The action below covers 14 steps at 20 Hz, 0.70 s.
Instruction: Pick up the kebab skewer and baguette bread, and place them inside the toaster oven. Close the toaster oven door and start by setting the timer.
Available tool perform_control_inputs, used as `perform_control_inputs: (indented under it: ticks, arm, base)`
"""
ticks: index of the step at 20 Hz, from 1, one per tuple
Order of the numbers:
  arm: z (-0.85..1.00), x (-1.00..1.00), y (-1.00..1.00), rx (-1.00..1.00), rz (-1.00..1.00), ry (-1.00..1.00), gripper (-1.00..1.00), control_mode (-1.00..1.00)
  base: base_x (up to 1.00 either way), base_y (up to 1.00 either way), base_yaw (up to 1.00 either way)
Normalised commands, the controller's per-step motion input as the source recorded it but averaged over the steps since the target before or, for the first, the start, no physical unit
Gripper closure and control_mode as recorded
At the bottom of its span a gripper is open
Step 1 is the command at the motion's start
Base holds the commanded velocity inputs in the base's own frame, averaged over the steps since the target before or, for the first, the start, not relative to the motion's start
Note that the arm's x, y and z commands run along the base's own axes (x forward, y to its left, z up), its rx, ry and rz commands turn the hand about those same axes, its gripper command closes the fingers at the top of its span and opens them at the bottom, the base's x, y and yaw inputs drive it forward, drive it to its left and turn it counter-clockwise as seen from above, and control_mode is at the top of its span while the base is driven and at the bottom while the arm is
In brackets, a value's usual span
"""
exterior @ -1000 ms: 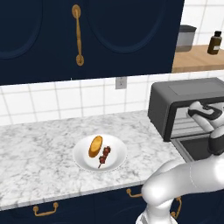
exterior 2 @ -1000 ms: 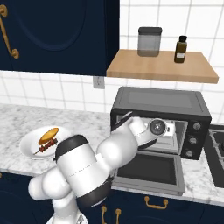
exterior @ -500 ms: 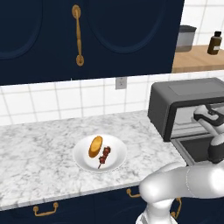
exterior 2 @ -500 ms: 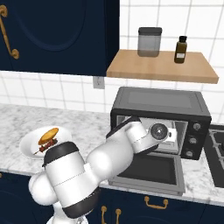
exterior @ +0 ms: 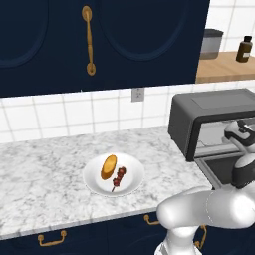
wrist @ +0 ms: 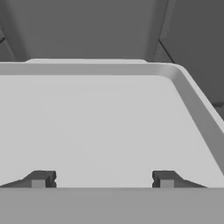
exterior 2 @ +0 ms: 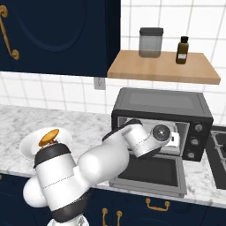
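Observation:
On the marble counter a white plate (exterior: 92, 182) carries the golden baguette bread (exterior: 108, 167) and, right of it, the dark red kebab skewer (exterior: 118, 178). The dark grey toaster oven (exterior 2: 159, 99) stands to the right, and its door (exterior 2: 150, 175) hangs open and lies flat in front. My wrist (exterior 2: 161, 132) reaches into the oven's mouth. In the hand view my gripper (wrist: 103, 179) is open with nothing between its fingertips (wrist: 41, 179), just above a pale grey tray (wrist: 109, 122) inside the oven. The bread (exterior 2: 48, 137) also shows past my arm in the right base view.
A wooden shelf (exterior 2: 163, 67) above the oven holds a grey jar (exterior 2: 151, 42) and a brown bottle (exterior 2: 182, 50). Control knobs (exterior 2: 194, 141) sit on the oven's right face. A stove top (exterior 2: 218, 154) lies to its right. Dark blue cabinets hang over the counter.
The arm's elbow and shoulder have swung, covering more of the plate in the right base view. The hand has stayed at the oven's mouth. Plate, bread and skewer have not moved.

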Motion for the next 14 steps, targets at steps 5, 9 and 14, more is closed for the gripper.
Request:
perform_control_inputs:
  ticks: [5, 9, 14]
  arm:
    - [-0.83, -0.65, 0.0, 0.0, 0.01, 0.03, -1.0, -1.0]
    - [-0.77, -0.65, 0.0, 0.0, 0.01, 0.03, -1.0, -1.0]
    - [-0.69, -0.61, 0.0, 0.0, 0.01, 0.03, -1.0, -1.0]
  base:
    - [0.0, 0.0, 0.0]
    - [0.0, 0.0, 0.0]
    - [0.0, 0.0, 0.0]
